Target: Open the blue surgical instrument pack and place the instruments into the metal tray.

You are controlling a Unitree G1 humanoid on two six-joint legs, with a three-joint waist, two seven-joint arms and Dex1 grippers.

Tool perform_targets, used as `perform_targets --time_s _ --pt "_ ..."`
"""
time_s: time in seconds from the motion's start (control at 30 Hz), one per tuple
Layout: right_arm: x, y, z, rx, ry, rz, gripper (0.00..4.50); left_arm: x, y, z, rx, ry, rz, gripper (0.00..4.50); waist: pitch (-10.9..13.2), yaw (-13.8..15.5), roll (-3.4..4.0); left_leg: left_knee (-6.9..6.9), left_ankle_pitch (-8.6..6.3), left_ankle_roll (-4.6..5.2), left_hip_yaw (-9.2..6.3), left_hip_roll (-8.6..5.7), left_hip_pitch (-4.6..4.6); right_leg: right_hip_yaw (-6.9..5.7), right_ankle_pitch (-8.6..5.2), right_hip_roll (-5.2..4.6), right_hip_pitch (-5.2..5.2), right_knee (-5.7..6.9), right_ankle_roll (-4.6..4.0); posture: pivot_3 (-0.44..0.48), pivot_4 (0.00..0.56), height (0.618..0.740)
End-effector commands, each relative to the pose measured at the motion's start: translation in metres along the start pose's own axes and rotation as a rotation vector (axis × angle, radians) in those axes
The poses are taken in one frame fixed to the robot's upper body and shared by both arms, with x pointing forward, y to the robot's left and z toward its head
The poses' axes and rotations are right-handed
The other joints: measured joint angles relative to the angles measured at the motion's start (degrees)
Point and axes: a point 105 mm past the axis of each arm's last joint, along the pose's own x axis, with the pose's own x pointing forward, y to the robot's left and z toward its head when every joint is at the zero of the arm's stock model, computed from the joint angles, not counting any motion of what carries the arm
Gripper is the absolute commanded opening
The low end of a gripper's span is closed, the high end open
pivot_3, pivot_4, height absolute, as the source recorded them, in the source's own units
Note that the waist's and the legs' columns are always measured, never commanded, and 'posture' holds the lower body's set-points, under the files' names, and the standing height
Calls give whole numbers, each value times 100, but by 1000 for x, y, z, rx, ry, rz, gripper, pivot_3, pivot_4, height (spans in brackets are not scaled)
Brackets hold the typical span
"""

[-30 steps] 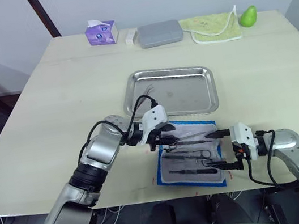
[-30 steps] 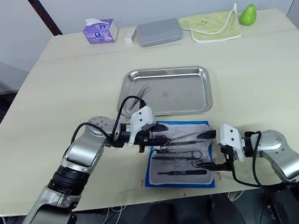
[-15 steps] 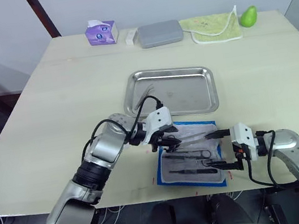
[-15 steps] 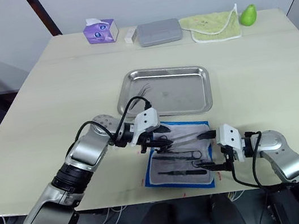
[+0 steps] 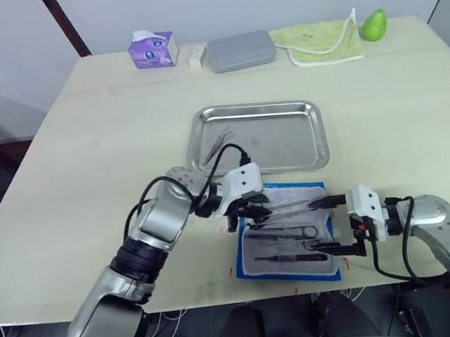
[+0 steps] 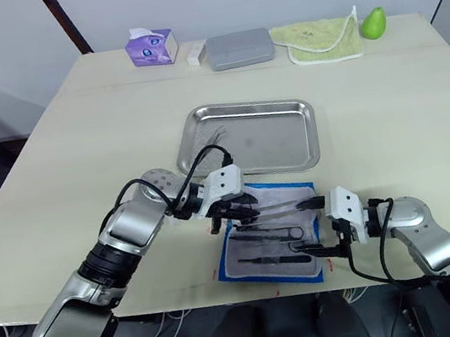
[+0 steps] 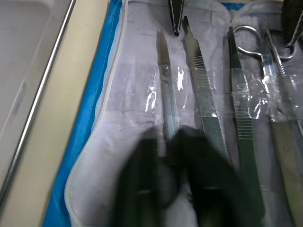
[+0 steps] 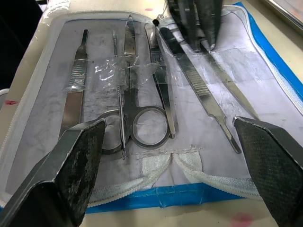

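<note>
The blue surgical instrument pack (image 5: 301, 183) lies open near the table's front edge, its whitish inner sheet (image 7: 137, 94) exposed. Several instruments lie side by side on the sheet, among them scissors (image 8: 149, 127) and a scalpel handle (image 8: 75, 90). My left gripper (image 5: 253, 209) is low over the pack's far left end, shut on one slender instrument (image 7: 165, 75) that still lies flat. At the pack's right end my right gripper (image 5: 328, 225) stands wide open, empty. The metal tray (image 5: 280, 137) sits just beyond the pack, with one thin instrument (image 5: 221, 135) in its left part.
Along the table's far edge stand a purple tissue box (image 5: 152, 48), a small white item (image 5: 197, 54), a matte grey case (image 5: 240, 49), a yellow-green cloth (image 5: 320, 40) and a green pear (image 5: 373, 23). The pack's near side almost reaches the table's front edge.
My left gripper has shifted slightly rightward onto the pack's far left end and its fingers have drawn together. The right arm and the pack have stayed put.
</note>
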Motion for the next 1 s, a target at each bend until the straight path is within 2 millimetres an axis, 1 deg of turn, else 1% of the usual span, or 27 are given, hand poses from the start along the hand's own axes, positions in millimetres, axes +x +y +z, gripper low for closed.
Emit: perform_targets --time_s 0.03,0.13,0.23,0.37,0.5,0.67,1.0 --pt "0 12 -26 94 87 21 4500 10 -7 -21 -40 78 -42 102 -2 2 1 0 0 0 0 0 1 -1 0 0 2 -1 0 0 150 740" --pt "1 12 -26 95 87 26 4500 8 -2 -19 -18 83 -50 102 -3 7 2 0 0 0 -1 0 5 -4 0 0 9 -2 0 0 150 740" --pt "1 12 -26 93 89 28 4500 3 5 -12 0 80 -64 102 -3 5 2 1 0 0 1 -1 5 -7 0 0 12 -3 0 0 150 740" --pt "3 13 -28 95 95 31 4500 -4 7 -5 8 95 -120 102 -3 -11 3 1 0 0 4 -1 4 -9 0 1 12 -3 0 0 150 740" --pt "3 14 -37 100 154 42 4500 -7 12 6 12 119 -145 102 -2 -23 2 1 0 0 7 -1 3 -10 -1 3 11 -4 -1 0 150 740" --pt "3 15 -43 112 190 43 4500 -13 19 19 32 137 -164 102 -2 -55 2 1 0 0 6 -1 2 -12 -2 4 11 -4 -1 0 150 740" --pt "3 17 -48 118 217 54 4500 -25 23 29 71 169 -182 102 -1 -115 -1 1 0 0 -14 0 0 -18 -4 4 12 -4 -4 0 150 740"
